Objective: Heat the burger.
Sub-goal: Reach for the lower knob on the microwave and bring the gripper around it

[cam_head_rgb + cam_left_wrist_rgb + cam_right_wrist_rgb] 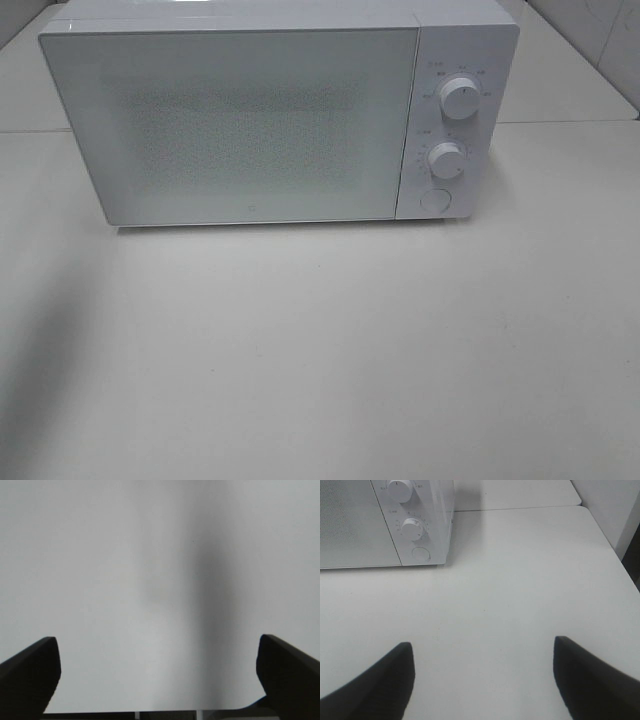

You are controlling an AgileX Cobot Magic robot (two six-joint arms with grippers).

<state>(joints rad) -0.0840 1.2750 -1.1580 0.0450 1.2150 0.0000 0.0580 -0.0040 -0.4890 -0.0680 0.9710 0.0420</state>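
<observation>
you've got the microwave [240, 120] shut on the table [350, 350], and the burger shows in none of the views (it may sit behind the speckled door, you can't tell). the left gripper [156, 647] stands wide and empty over a blank pale surface; the right gripper [484, 645] is spread, empty, facing the controls. the step looks to be at the panel: the round button [434, 200] to open the door, or the lower knob [446, 159] to start heating, either needing a square approach.
</observation>
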